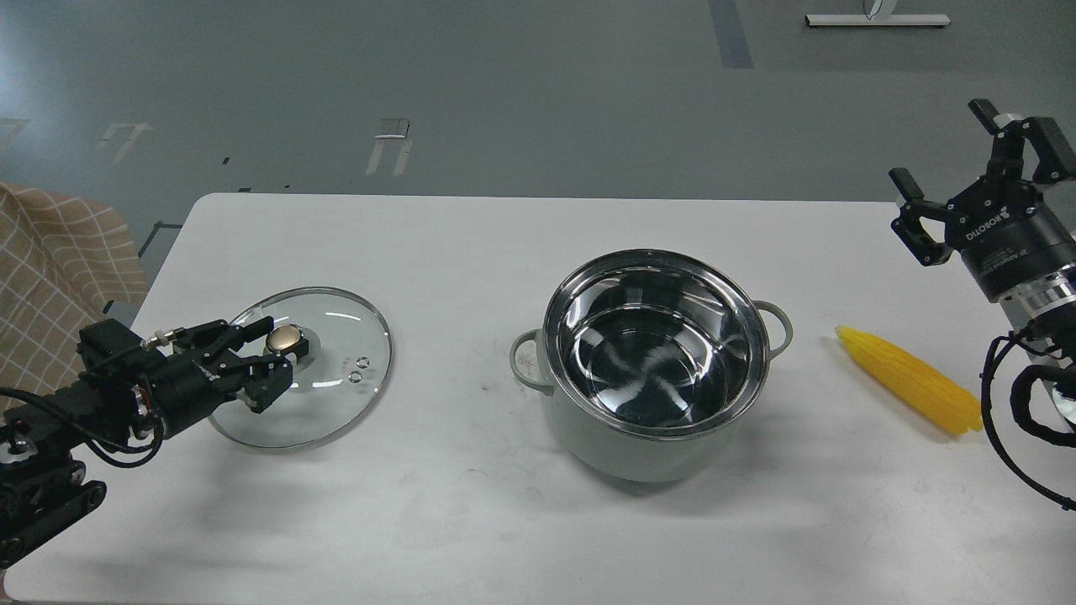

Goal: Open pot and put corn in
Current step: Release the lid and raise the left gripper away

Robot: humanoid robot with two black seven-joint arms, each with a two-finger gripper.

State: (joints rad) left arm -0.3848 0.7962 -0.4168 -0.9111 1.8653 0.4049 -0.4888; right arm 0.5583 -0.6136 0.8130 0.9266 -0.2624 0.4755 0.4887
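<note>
A white table (471,504) is filling most of the head view, with grey floor beyond it. The pot (656,420), pale grey-green outside and shiny steel inside, is standing upright a little right of the table's middle. It is uncovered, and its interior is showing only reflections. Two small loop handles are sticking out on its left and right sides.

To the left of the pot, well apart from it, a round glass lid (336,395) is lying on the table with its brass-coloured knob (283,338) facing up. The left gripper (273,351) is reaching over the lid from the left, its two black fingers standing on either side of the knob. The fingers are close to the knob, but whether they are pressing on it cannot be told from this view.

To the right of the pot, near but not touching it, the corn (912,380) is lying flat on the table, bright yellow, its pointed end turned toward the pot. The right gripper (941,172) is hanging above and to the right of the corn, clear of it, with its fingers spread wide and holding nothing.

Far left of the pot, past the table's edge, a tan checked cloth (50,260) is showing.
</note>
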